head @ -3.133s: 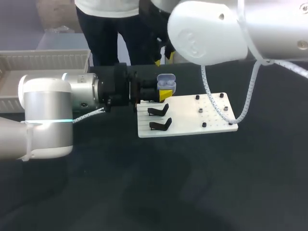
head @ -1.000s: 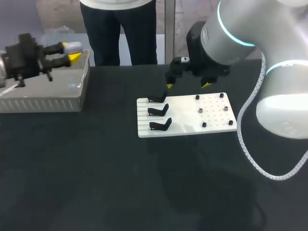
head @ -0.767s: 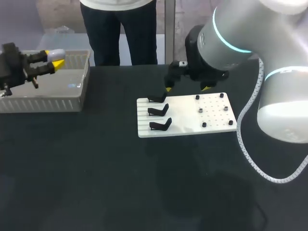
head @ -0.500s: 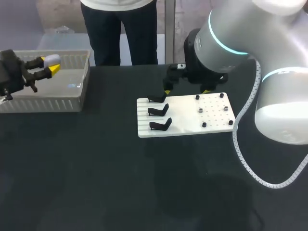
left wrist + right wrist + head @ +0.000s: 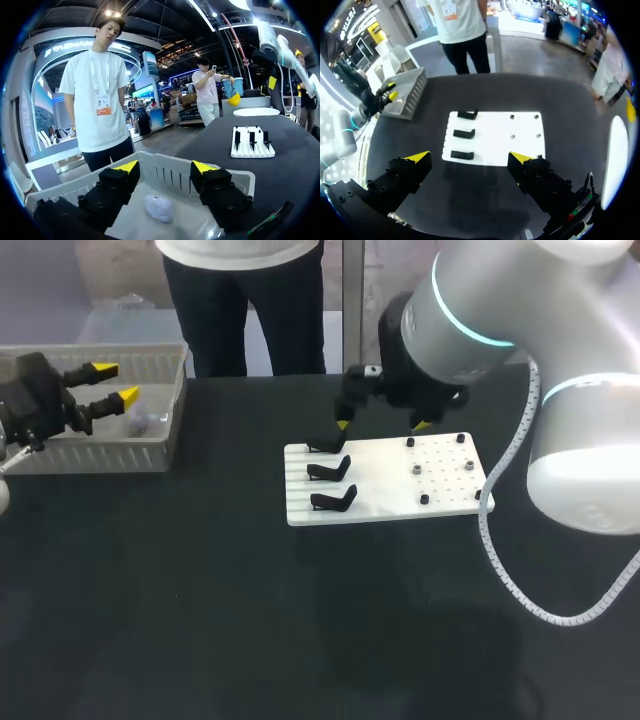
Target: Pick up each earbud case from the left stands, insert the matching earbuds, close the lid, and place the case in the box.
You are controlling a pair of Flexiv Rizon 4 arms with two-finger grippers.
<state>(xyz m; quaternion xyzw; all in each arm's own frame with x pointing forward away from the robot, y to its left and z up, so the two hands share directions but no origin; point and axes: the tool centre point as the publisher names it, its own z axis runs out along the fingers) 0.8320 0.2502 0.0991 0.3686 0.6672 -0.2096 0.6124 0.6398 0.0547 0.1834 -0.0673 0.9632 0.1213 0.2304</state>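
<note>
The left arm comes in low from the table's left edge, its wrist nearly level, and the left gripper [image 5: 114,384] hangs over the white box [image 5: 100,454] with its fingers aimed across the box and tipped slightly down. Its two yellow tips stand well apart with nothing pinched between them. In the left wrist view the earbud case [image 5: 159,207] lies on the box floor under and just ahead of the left gripper [image 5: 166,167], touching neither finger. It is a pale, rounded pebble with its lid shut; it lies flat, but it looks too nearly round to tell which way its long axis runs. From the head view the earbud case [image 5: 135,420] shows only as a small pale spot inside the box, near its right wall. The right arm bends in from the right side and points its wrist down over the far edge of the white board [image 5: 390,485]. The right gripper [image 5: 381,425] is spread wide and holds nothing. In the right wrist view the board lies ahead of the right gripper [image 5: 470,157], and the three black stands [image 5: 464,133] sit in a row along its left part, all bare.
</note>
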